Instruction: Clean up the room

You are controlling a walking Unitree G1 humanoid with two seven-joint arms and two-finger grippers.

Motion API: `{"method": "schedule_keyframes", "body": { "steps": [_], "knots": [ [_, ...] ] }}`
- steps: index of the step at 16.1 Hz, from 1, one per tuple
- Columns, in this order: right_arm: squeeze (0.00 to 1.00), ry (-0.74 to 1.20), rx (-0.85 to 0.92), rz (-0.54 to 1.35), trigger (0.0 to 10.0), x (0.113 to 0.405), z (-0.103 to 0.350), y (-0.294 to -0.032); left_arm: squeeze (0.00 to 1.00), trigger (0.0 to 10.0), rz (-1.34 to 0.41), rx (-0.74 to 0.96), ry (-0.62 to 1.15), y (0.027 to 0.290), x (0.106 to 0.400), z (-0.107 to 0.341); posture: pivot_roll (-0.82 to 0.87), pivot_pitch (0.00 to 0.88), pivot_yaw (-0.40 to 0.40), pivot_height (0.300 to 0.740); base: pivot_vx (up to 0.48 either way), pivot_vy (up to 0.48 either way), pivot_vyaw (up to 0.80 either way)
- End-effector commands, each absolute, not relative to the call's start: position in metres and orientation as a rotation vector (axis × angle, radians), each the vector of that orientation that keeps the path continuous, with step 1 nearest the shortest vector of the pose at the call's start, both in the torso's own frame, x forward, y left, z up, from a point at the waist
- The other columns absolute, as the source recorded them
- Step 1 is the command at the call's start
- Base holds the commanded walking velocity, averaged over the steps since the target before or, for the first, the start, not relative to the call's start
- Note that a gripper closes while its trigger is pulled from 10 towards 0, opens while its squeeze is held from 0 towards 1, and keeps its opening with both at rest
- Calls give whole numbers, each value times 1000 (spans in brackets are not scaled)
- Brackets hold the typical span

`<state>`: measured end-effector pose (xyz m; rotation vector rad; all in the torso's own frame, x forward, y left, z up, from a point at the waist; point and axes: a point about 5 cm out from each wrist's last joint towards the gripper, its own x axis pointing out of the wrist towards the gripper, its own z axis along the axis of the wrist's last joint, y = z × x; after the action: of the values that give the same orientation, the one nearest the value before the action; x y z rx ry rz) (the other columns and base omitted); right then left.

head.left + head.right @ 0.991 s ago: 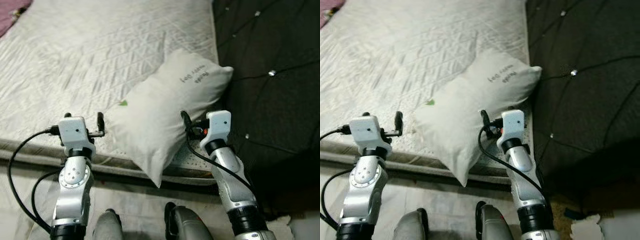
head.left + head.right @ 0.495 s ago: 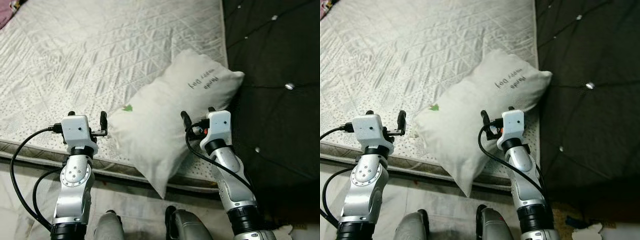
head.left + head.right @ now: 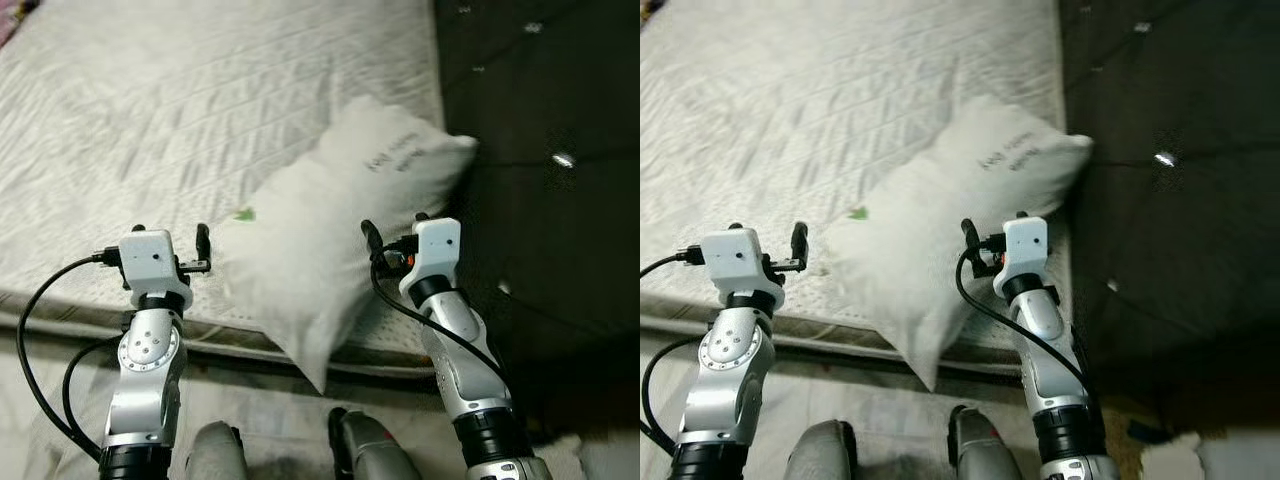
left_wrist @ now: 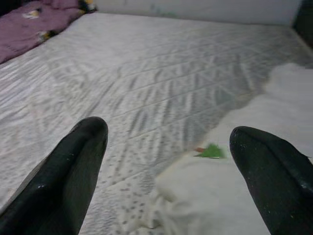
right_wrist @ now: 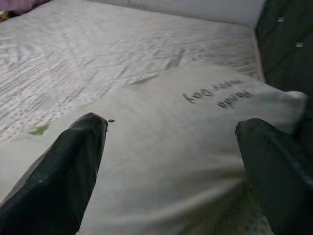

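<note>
A white pillow with dark lettering and a small green mark lies on the quilted mattress, close to the dark headboard. Its near corner hangs over the mattress edge. My left gripper is open just left of the pillow's left corner, above the mattress edge. In the left wrist view the green mark lies between its fingers. My right gripper is open over the pillow's near right side. The right wrist view shows the lettering ahead of its spread fingers.
A dark tufted headboard rises along the right side of the bed. A purple blanket lies at the mattress's far left corner. Pale floor covering runs below the bed edge, and my own legs are at the bottom.
The whole picture has swayed a little and is now slightly blurred, so the camera moved. Both grippers stay open in the same places beside and over the pillow.
</note>
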<state>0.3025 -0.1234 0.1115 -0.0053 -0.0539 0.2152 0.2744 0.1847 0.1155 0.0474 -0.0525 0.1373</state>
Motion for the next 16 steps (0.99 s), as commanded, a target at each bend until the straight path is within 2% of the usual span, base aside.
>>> {"method": "schedule_keyframes", "body": {
  "steps": [1, 9, 16],
  "knots": [
    [0, -47, -7, 199, 10000, 302, 111, -128, 0, 10000, 144, 49, -36, 185, 273, 114, 50, 269, -63, 740, 0, 0, -800],
    [0, -57, -12, 223, 10000, 302, 113, -125, 0, 10000, 152, 43, -36, 185, 274, 115, 47, 278, -67, 740, 0, 0, 0],
    [0, -58, -18, 228, 10000, 302, 114, -126, 0, 10000, 164, 33, -35, 186, 275, 114, 43, 280, -71, 680, 0, 0, 0]
  ]
}}
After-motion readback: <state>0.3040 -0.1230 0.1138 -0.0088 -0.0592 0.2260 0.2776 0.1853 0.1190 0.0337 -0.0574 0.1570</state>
